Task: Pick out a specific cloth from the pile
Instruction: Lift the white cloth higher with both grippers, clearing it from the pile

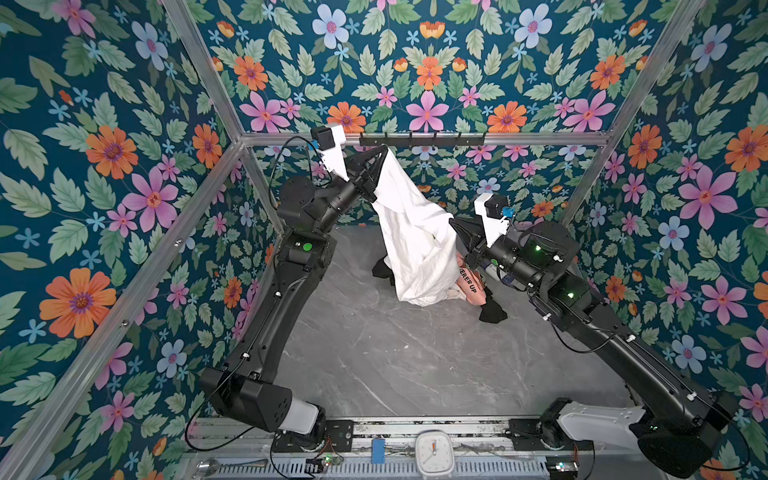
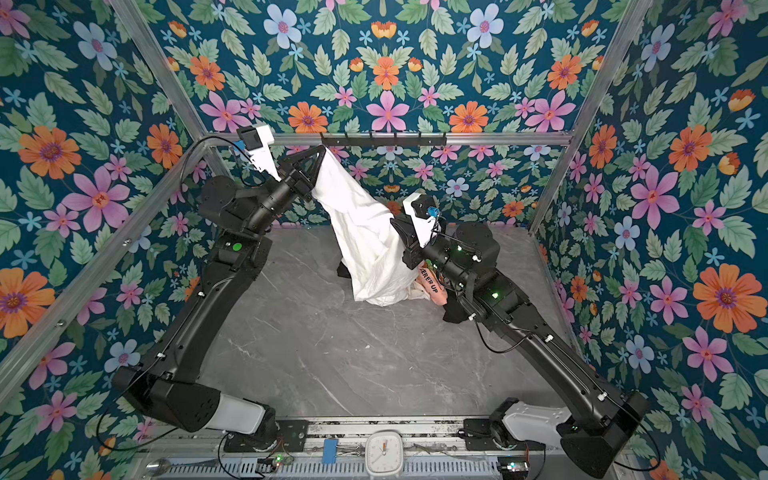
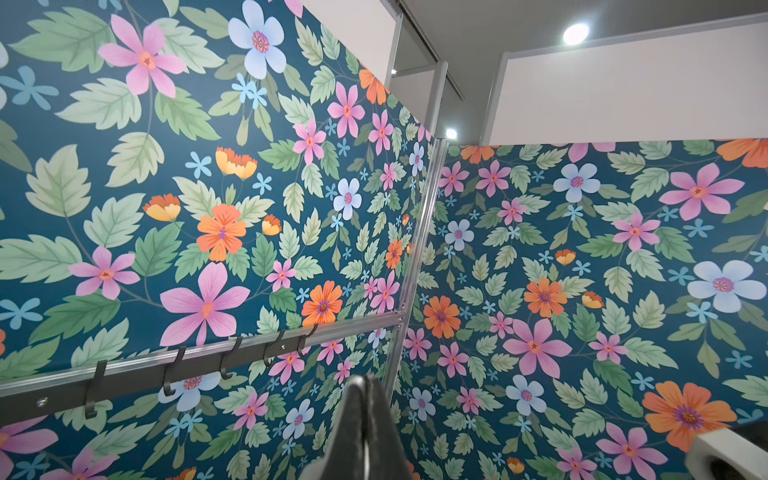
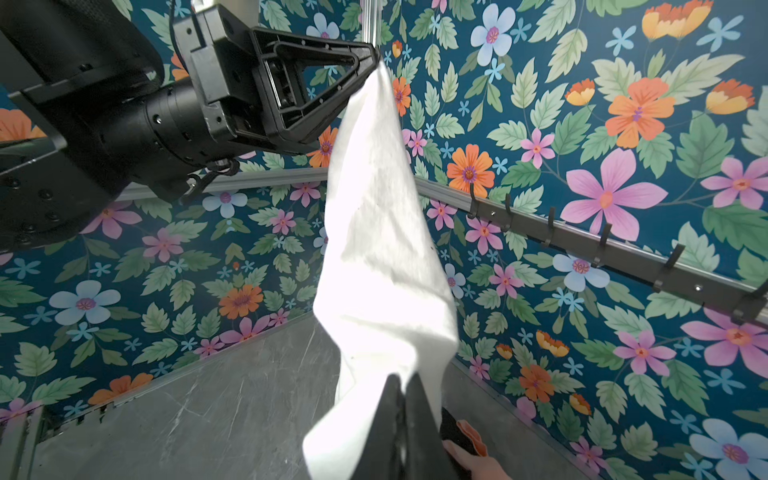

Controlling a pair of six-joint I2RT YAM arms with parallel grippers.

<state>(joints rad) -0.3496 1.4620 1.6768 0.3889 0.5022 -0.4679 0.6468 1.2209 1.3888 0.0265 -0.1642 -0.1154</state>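
The white cloth (image 1: 411, 232) (image 2: 365, 232) hangs stretched between both grippers, lifted off the pile, with its lower end still draped on the table. My left gripper (image 1: 384, 147) (image 4: 376, 54) is raised high near the back rail and is shut on the cloth's top corner. In the left wrist view its fingertips (image 3: 360, 384) are pressed together. Lower down, my right gripper (image 1: 451, 218) (image 4: 403, 380) is shut on a fold of the cloth (image 4: 374, 249). The pile lies behind and under the cloth: a peach-orange shirt (image 1: 469, 282) (image 4: 469, 457) and black garments (image 1: 494, 309).
A black hook rack (image 1: 419, 139) (image 4: 602, 245) runs along the back rail, just beside the left gripper. Floral walls close in three sides of the grey marble table (image 1: 374, 353). A white clock (image 1: 434, 453) sits on the front rail.
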